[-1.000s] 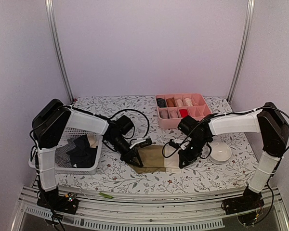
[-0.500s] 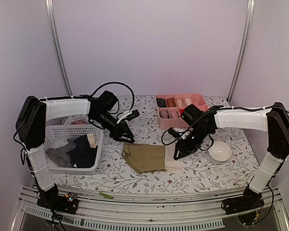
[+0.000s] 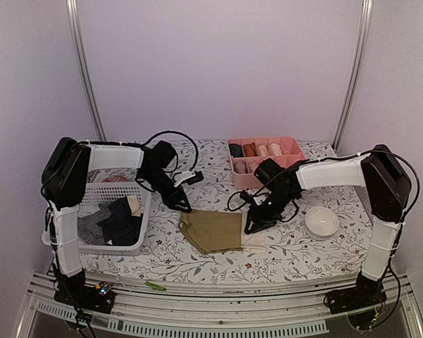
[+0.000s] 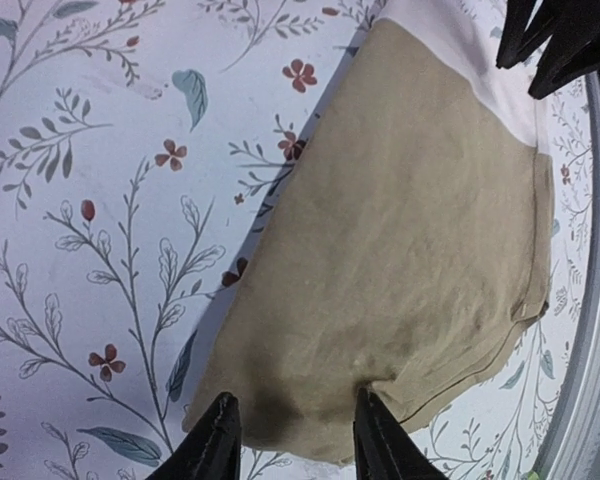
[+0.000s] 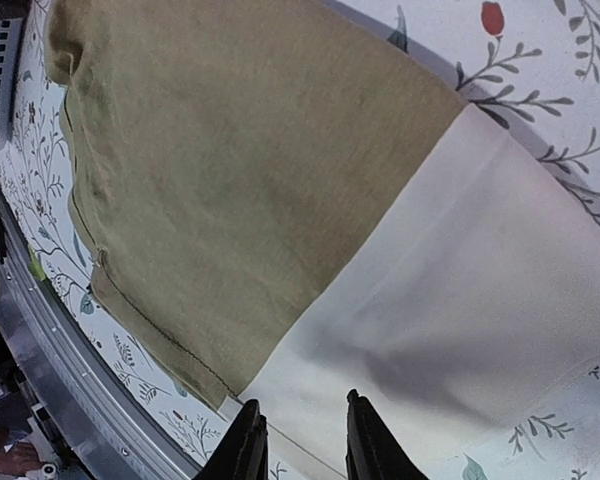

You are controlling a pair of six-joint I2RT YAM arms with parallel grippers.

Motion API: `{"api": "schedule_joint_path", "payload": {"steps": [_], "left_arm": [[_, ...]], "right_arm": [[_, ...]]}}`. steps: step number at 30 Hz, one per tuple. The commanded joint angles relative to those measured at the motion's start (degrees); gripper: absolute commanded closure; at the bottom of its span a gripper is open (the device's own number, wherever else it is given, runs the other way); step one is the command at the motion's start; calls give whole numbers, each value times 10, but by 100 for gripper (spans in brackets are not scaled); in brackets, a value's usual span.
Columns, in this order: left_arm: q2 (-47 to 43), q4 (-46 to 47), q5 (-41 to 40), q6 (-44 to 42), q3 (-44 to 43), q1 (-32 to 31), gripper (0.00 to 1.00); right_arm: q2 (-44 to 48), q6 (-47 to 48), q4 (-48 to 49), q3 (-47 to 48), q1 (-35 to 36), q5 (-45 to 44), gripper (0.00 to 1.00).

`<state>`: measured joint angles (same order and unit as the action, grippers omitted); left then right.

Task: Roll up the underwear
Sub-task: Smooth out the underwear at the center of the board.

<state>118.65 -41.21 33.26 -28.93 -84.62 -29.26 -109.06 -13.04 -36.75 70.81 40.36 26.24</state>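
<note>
The olive-tan underwear (image 3: 213,230) lies flat on the flowered table, its white waistband (image 3: 254,241) to the right. My left gripper (image 3: 182,206) hovers open just off its far left corner. In the left wrist view the olive cloth (image 4: 400,220) fills the middle, and my left gripper (image 4: 292,425) stands over its near edge with nothing between the jaws. My right gripper (image 3: 252,226) is open over the waistband. The right wrist view shows the waistband (image 5: 480,280) beside the olive cloth (image 5: 230,170), with my right gripper (image 5: 300,415) apart above the band. More dark and striped underwear (image 3: 116,222) sits in the basket.
A white mesh basket (image 3: 92,189) stands at the left. A pink divided tray (image 3: 296,151) with several rolled pieces sits at the back right. A white bowl (image 3: 321,222) rests right of my right gripper. The table's metal front rail (image 3: 211,296) runs along the bottom.
Both grippers let go of the olive-tan underwear and opened. The left arm swung back and left; the right lifted, then came back down over the waistband. The garment now lies spread flat.
</note>
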Motion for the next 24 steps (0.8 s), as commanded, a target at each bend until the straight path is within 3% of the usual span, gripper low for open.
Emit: {"api": "schedule_joint_path", "payload": {"steps": [1, 7, 13, 19, 24], "left_arm": [[3, -18, -81, -22, 18, -6, 62], [-6, -7, -198, -56, 54, -10, 64], [-65, 28, -247, -105, 111, -12, 64], [-141, 33, -163, -103, 95, -16, 62], [-112, 62, -147, -81, 58, -63, 61]], "right_arm": [[-12, -9, 23, -33, 9, 18, 73], [3, -3, 19, -70, 14, 12, 76], [29, 14, -4, -63, 39, -5, 80], [79, 13, 7, -34, 38, -29, 80], [54, -15, 35, -20, 26, -38, 80]]}}
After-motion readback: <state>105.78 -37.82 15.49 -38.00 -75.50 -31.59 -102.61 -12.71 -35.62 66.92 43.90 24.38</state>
